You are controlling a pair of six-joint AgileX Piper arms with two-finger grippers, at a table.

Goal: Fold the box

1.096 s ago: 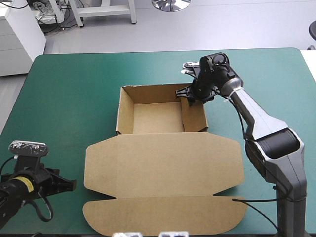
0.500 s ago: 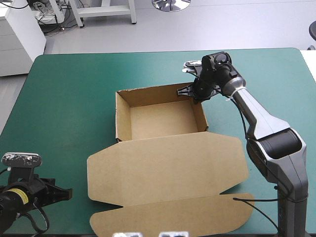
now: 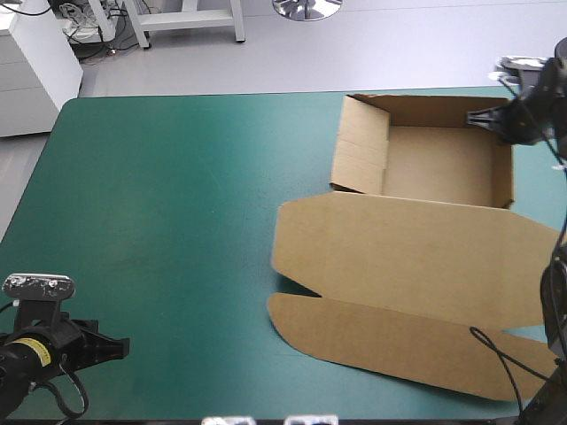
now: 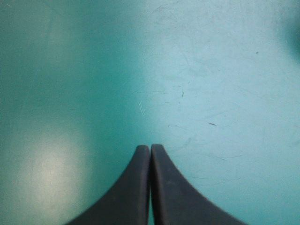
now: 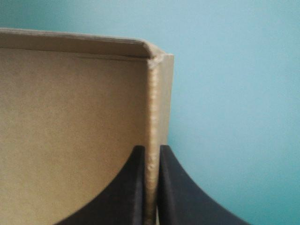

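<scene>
Left arm (image 3: 13, 376) coming in black, yellow band (image 3: 29, 351) at the wrist. Left gripper (image 4: 150, 147): two black fingers (image 4: 176, 199), curved like fins, tapering to points. Right arm (image 3: 536, 115) black too.

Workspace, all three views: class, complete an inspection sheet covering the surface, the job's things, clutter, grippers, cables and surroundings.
Surface: teal-green cover, bare across its left half.
Job's things: brown box, an open tray at the far right with its walls up; its lid lies flat toward the near edge.
Clutter: nothing seen.
Grippers: left gripper shut and empty, over bare cover by the near left corner; right gripper shut on the box at its far right corner.
Cables: the arms' own, and a tangle on the floor beyond the far left corner.
Surroundings: white cabinet, white frame and a stool's base beyond the table.
</scene>
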